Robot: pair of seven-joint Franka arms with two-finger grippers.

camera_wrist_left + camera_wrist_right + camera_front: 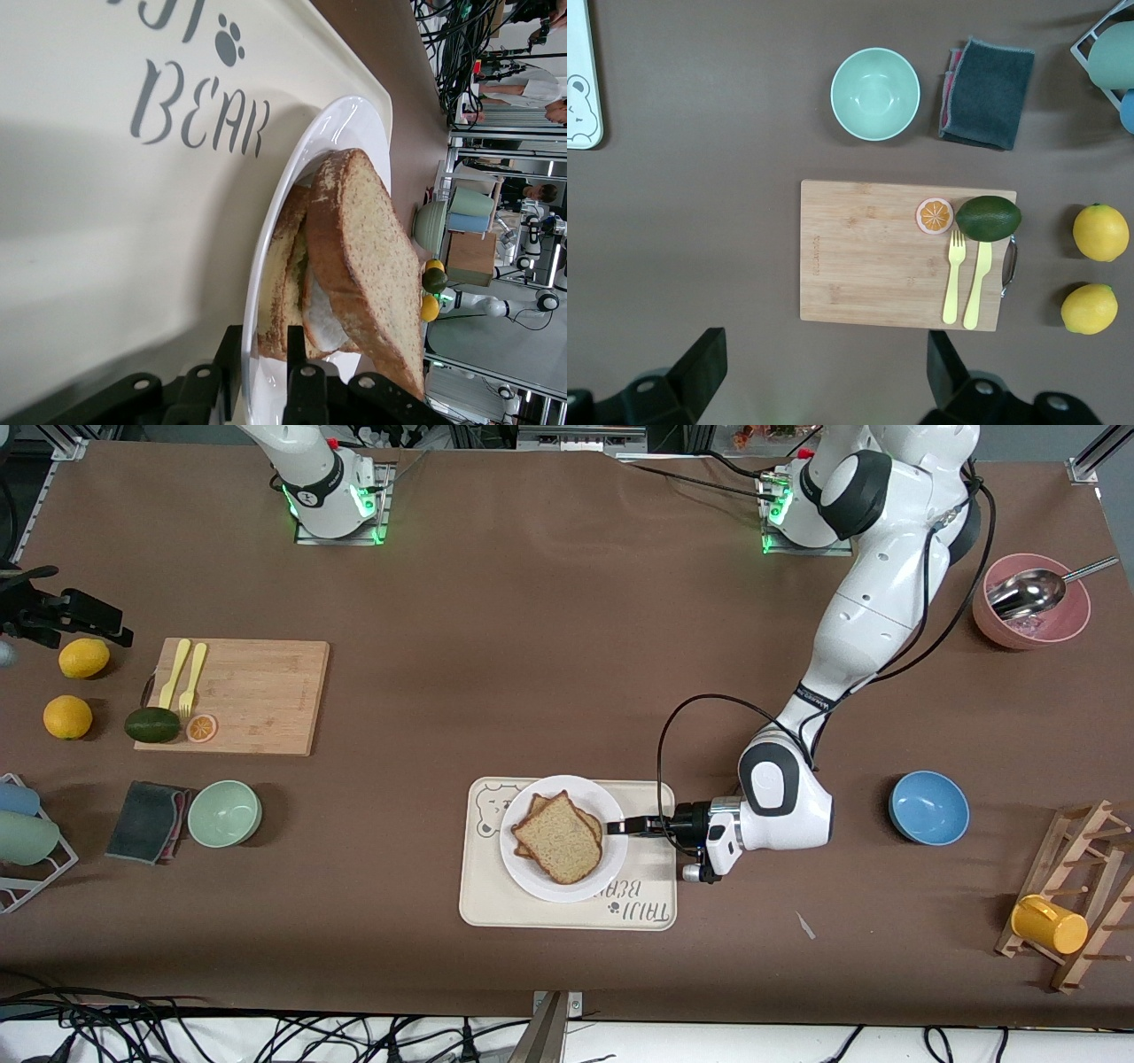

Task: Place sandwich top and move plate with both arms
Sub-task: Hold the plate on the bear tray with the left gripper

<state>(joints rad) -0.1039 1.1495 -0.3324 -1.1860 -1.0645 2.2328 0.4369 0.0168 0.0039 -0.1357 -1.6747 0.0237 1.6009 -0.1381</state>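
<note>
Two bread slices, the sandwich top (560, 838) uppermost, sit on the plate (532, 872) atop the bear tray (483, 899) at lower centre, left gripper (631, 825) fingers open around the plate's rim, while the right gripper (824, 367) hangs wide open over the cutting board (868, 257).

Grey "BEAR" lettering with paw print on cream tray (106, 230).

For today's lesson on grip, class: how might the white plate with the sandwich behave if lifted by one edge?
The plate looks stiff and glossy, so it may slip between the left gripper's fingers open around its rim. Held by one edge, it would probably tilt. The top bread slice lies loose and askew, so it could slide off.
</note>
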